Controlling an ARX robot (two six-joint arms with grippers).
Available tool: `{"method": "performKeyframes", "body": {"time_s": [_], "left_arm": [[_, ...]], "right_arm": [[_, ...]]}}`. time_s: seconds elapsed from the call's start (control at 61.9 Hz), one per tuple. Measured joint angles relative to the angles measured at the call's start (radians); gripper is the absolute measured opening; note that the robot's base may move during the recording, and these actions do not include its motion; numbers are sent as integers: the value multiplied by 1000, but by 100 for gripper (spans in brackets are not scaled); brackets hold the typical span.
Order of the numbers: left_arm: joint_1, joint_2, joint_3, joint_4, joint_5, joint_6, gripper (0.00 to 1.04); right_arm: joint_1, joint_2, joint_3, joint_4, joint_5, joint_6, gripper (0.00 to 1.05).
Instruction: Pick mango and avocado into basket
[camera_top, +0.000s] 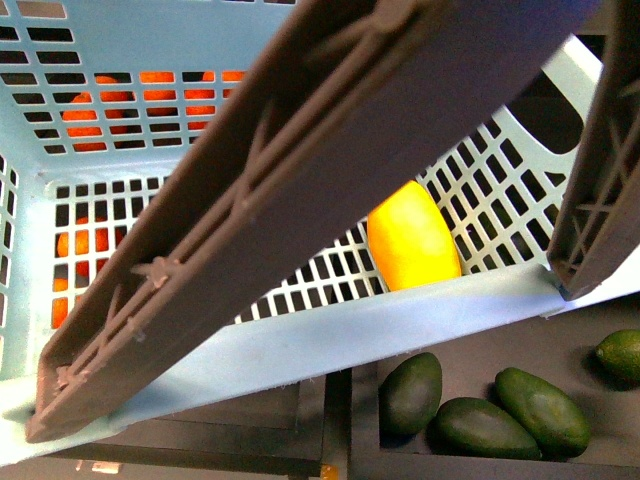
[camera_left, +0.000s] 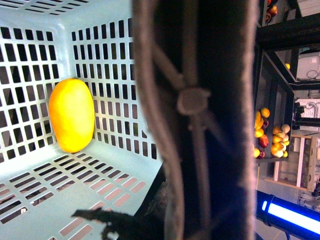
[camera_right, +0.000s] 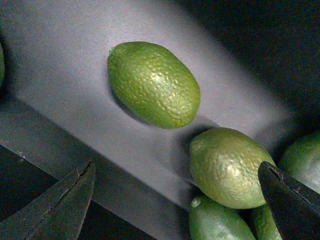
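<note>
The light teal basket (camera_top: 330, 335) fills the front view, tilted, with its grey-brown handle (camera_top: 300, 190) crossing in front. A yellow-orange mango (camera_top: 412, 240) lies inside against the lattice wall, and shows again as the mango (camera_left: 71, 115) in the left wrist view. My left gripper (camera_left: 190, 215) is shut on the basket's handle (camera_left: 200, 100); its fingers are lost in dark blur. Three dark green avocados (camera_top: 484, 428) lie in a black tray below the basket. My right gripper (camera_right: 175, 210) is open above pebbly green avocados.
Oranges (camera_top: 85, 110) show through the basket's far lattice. Another avocado (camera_top: 620, 355) sits at the right edge beyond the other three. A lone avocado (camera_right: 154, 84) rests on the grey tray floor (camera_right: 60, 75). Shelves of mixed fruit (camera_left: 270, 135) stand in the background.
</note>
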Motion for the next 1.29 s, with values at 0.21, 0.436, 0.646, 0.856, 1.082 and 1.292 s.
{"method": "performKeyframes", "body": {"time_s": [0.21,0.436,0.646,0.856,1.082,1.292], "left_arm": [[0,0,0,0,4,0,4],[0,0,0,0,5,0,4],[0,0,0,0,1,0,4],[0,0,0,0,4,0,4],[0,0,0,0,5,0,4],[0,0,0,0,2,0,4]], "right_arm": [[44,99,74,-16,35,0,96],[61,156,115,-29,45,-1,96],[73,192,146,-40,46,0,96],[82,235,183,-50,62,1,96],[90,284,242,-72,79,6,96],[106,328,294,-99,88,10,96]]}}
